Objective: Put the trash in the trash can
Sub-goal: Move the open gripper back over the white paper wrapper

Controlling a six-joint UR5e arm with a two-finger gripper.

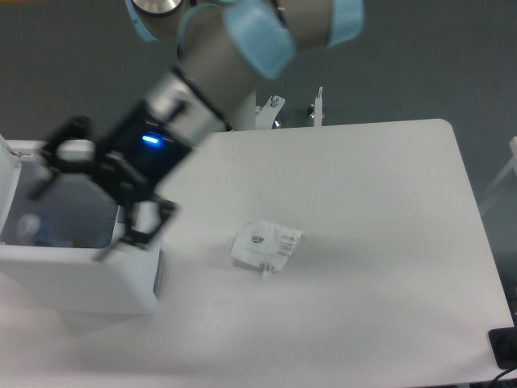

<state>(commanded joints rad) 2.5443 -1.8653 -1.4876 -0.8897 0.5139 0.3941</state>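
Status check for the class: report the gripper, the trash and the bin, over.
Gripper over the trash can, jaws open and empty. Bottle inside the can. Wrapper on the table, untouched. Nothing blocks it.

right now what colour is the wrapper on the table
White with small dark print, wrapper, clearest in the fixed camera view.

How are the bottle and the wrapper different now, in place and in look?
The bottle lies inside the bin; the wrapper lies on the table. The bottle looks bluish and half hidden by the bin wall; the wrapper is white with dark print and fully visible. Neither is held by the pincer.
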